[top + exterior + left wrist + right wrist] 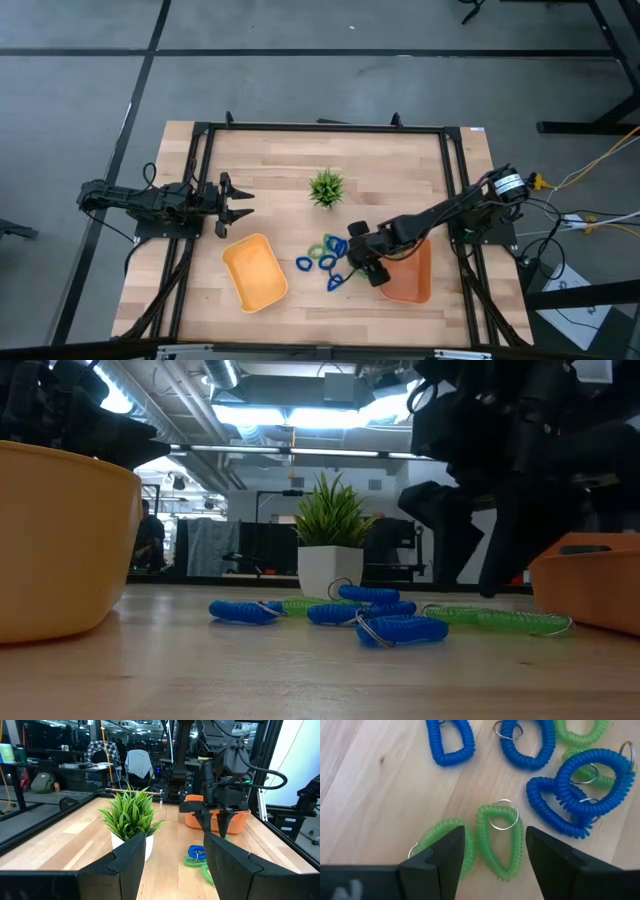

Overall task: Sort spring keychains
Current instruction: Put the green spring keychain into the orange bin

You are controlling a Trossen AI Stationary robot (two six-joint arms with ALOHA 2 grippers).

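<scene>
Wooden table [300, 160], yellow tray [254, 271], orange tray [412, 276]

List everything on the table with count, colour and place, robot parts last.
Blue spring keychains: at least four in the right wrist view, dark blue, in the cluster between the two trays.
Green spring keychains: at least three, light green, same cluster; one lies right below the right gripper.
Yellow tray: one, yellow, left of the cluster.
Orange tray: one, orange, right of the cluster, partly under the right arm.
Artificial plant: one, green in a white pot, behind the cluster at table centre.
Table: one, light wood.
Left gripper: one, dark, open, waiting at the left side.
Right gripper: one, dark, open, above the keychains.
</scene>
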